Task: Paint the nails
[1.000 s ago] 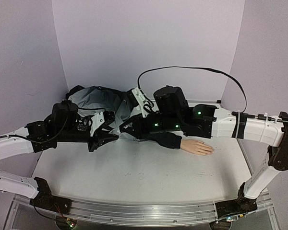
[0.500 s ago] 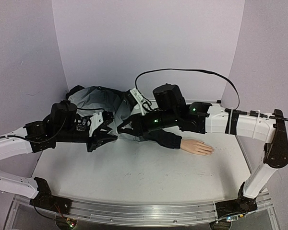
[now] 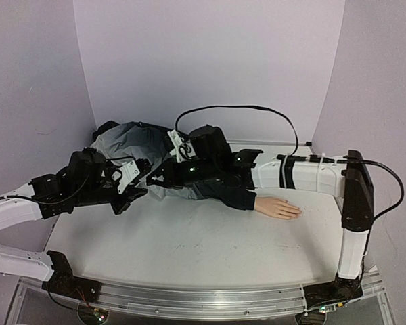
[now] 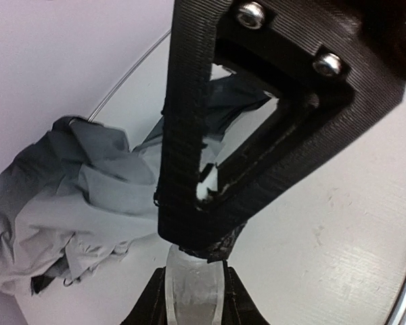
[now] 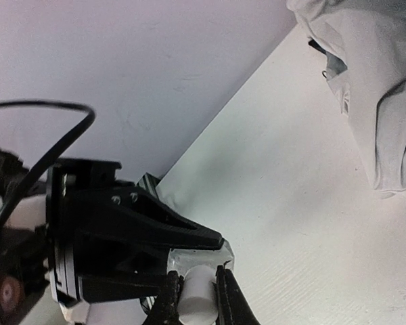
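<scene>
From above only: pale mannequin hand [image 3: 277, 206] poking out of dark sleeve [image 3: 231, 197] at right end of jacket [image 3: 132, 143], lying flat on white counter [image 3: 189, 250]. Skin-toned, fingers pointing away from jacket. Can't resolve the nails [image 3: 296, 214] at its fingertips, too small; out of frame in both wrist views. Also from above: both arms reaching in, meeting just in front of jacket, but no telling there what sits in either grip. Black cable [image 3: 237, 108] arching over right arm in top view. In left wrist view: left pincer [image 4: 193, 271] clenched on a whitish, see-through bottle [image 4: 193, 301], black frame of the other arm's finger right over it, crumpled grey jacket behind. In right wrist view: right pincer [image 5: 195, 272] clamped around a small white cap [image 5: 197, 301], butted against tip of left arm's black fingers; pale fold of jacket off in far corner, well apart from cap.
</scene>
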Robot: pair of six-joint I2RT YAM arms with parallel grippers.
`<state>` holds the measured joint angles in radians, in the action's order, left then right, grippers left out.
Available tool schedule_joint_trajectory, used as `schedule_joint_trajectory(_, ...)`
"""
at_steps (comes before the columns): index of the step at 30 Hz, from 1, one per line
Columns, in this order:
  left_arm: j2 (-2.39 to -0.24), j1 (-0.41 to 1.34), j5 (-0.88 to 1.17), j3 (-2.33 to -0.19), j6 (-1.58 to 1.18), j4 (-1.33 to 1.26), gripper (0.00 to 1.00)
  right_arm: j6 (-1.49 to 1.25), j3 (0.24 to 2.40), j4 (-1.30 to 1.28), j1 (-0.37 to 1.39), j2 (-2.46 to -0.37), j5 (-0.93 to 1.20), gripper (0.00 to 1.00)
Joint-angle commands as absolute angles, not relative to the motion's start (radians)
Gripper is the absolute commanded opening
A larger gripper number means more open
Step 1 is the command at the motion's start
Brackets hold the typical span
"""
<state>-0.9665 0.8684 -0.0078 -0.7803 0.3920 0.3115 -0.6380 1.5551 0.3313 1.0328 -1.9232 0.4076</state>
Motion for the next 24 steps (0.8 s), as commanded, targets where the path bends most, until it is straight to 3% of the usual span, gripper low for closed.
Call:
schedule_joint_trajectory(1,-0.929,0.896,0.01,-0.815,0.394,0.049,0.0,-0.941,1.641,0.406,1.168,-2.071,0.312,0.0)
schedule_joint_trajectory(10,-0.932,0.897,-0.036,-0.815,0.403,0.052,0.0,-0.953,1.618,0.411,1.142,-1.977,0.234,0.03)
schedule_joint_trajectory(14,-0.938,0.896,-0.023,-0.817,0.4,0.052,0.0,-0.896,1.52,0.413,1.094,-1.871,0.242,0.27)
schedule_joint_trajectory(20,-0.979,0.896,-0.03,-0.833,0.346,0.058,0.0,-0.758,1.368,0.413,1.006,-1.658,0.317,0.75)
schedule_joint_trajectory(24,-0.994,0.892,0.051,-0.843,0.319,0.068,0.0,-0.65,1.318,0.412,0.964,-1.567,0.432,0.91)
